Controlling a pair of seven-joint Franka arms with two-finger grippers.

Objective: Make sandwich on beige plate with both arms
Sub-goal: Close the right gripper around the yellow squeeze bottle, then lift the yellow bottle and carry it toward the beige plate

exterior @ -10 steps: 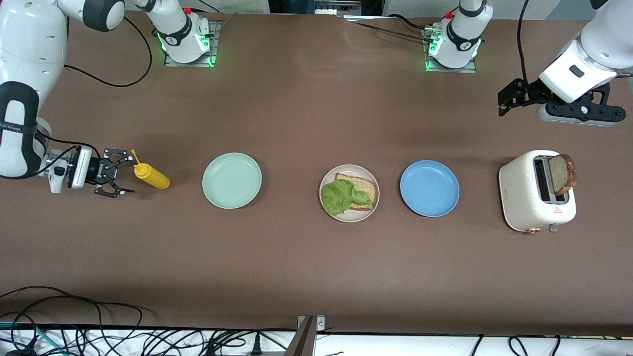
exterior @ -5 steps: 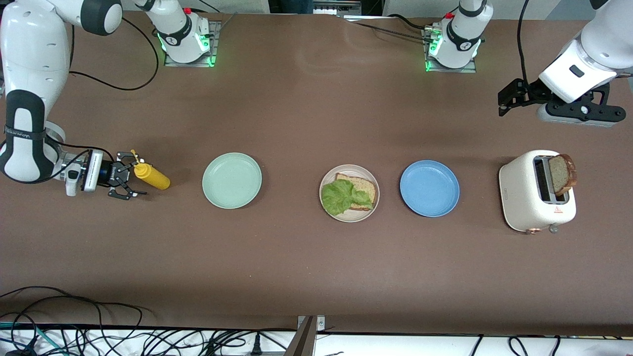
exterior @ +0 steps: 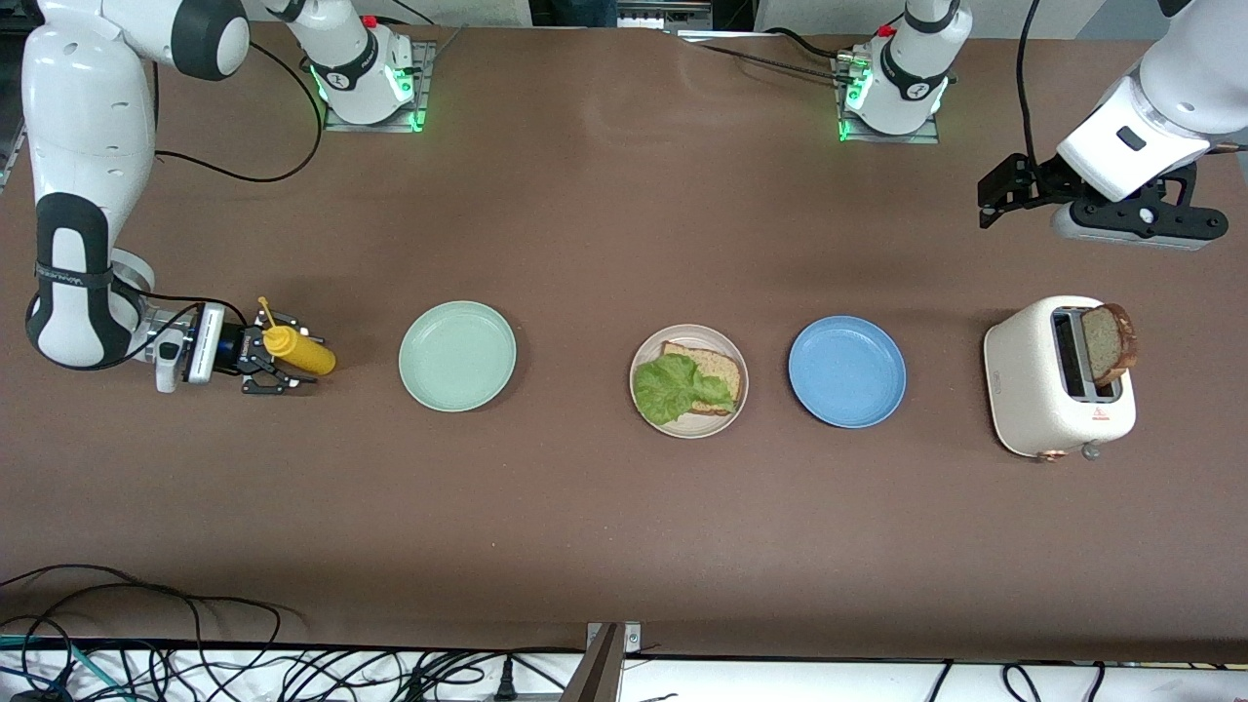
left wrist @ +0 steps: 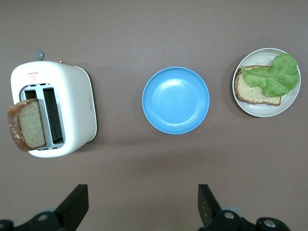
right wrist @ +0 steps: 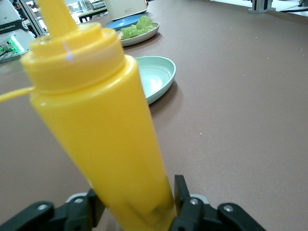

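Now, beige plate (exterior: pixel 688 424) carrying one bread slice (exterior: pixel 720 374) under lettuce (exterior: pixel 671 387), toaster (exterior: pixel 1033 390) gripping another slice (exterior: pixel 1110 343), right gripper (exterior: pixel 275 359) straddling the mustard bottle (exterior: pixel 300 351), fingers spread, left gripper (left wrist: pixel 143 209) waiting wide over bare table (exterior: pixel 604 224).

A bright yellow plastic squeeze bottle (exterior: pixel 297 350) is seen against the plain brown tabletop (exterior: pixel 585 224). A round mint-green plate (exterior: pixel 457 356), a round matte beige plate (exterior: pixel 726 422) and a round blue plate (exterior: pixel 847 371) are shown in a row. Brown bread with darker crust (exterior: pixel 726 375) is topped by ruffled green lettuce (exterior: pixel 673 387). A speckled brown slice (exterior: pixel 1110 343) is shown in the glossy white toaster (exterior: pixel 1024 380), marked with small red print.
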